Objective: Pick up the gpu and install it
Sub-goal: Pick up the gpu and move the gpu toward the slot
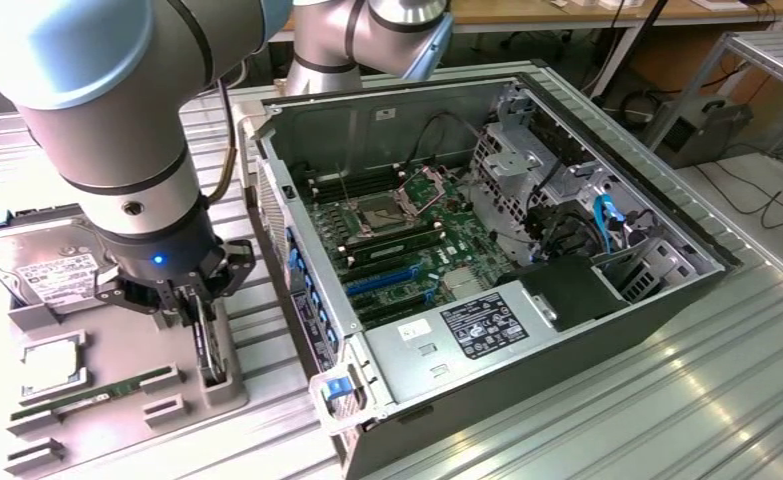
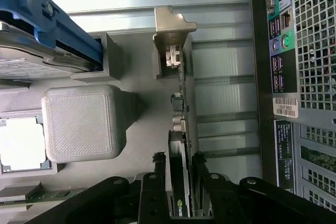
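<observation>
Exterior view: the arm stands over a grey tray on the slatted table, at 8 o'clock from the open case. The gripper points straight down onto the gpu, which stands on edge in a slot of the tray, just beside the case wall. From the gripper, the drive lies at 10 o'clock, the CPU at 9 o'clock and the RAM at 8 o'clock, each in its own tray recess. Inside the case, the motherboard lies exposed, with blue slots toward its 7 o'clock edge.

Wrist view: the gripper straddles the gpu, seen edge-on. The 2 fingers sit 1 on each face of the card, close to it. The jaws are partly open and do not visibly clamp the card. The gpu remains seated upright in the tray, with its far end held in a tray post. The drive, CPU and case flank it.
</observation>
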